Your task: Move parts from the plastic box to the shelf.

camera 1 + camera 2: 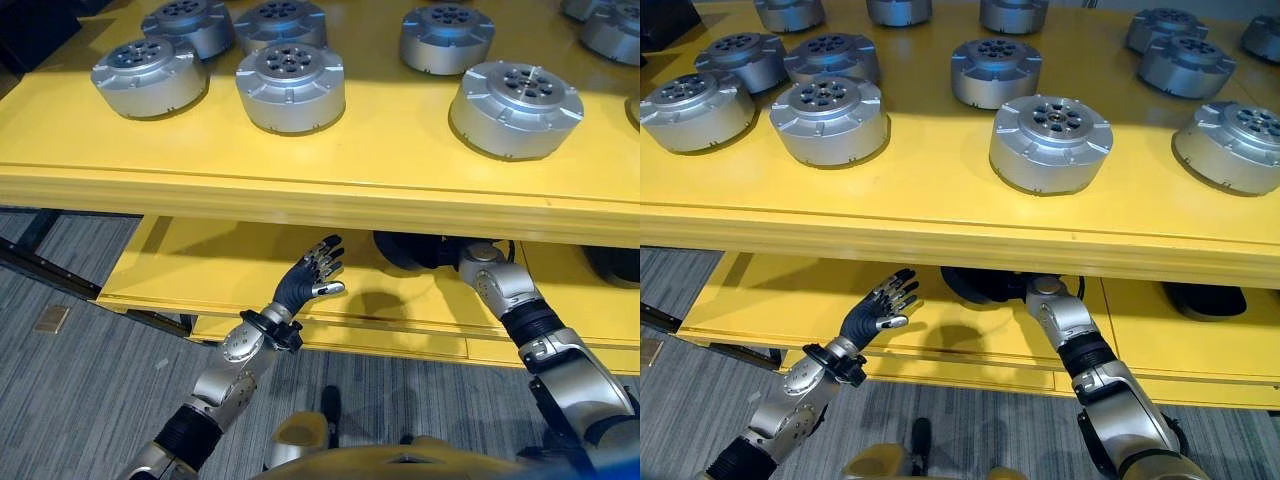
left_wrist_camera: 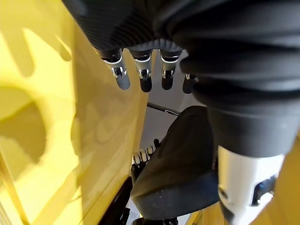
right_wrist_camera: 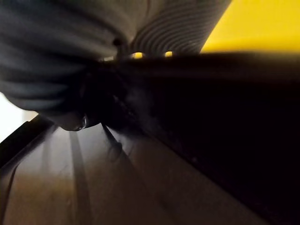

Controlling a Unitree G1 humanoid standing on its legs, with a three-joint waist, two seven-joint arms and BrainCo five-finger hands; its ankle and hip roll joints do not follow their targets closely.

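Note:
Several round silver parts (image 1: 290,85) stand on the top board of the yellow shelf (image 1: 330,185), one of them near the front at the right (image 1: 1050,140). My left hand (image 1: 305,280) hangs open just below that board, in front of the lower yellow board (image 1: 200,270), its fingers (image 2: 143,77) straight and holding nothing. My right arm (image 1: 500,285) reaches in under the top board to a dark round part (image 1: 415,250) held above the lower board. The right hand (image 3: 178,28) is pressed close against that dark part, and its fingers are hidden.
A second dark part (image 1: 1205,298) lies on the lower board at the far right. The top board's front edge overhangs both hands. Grey carpet (image 1: 90,400) lies in front of the shelf.

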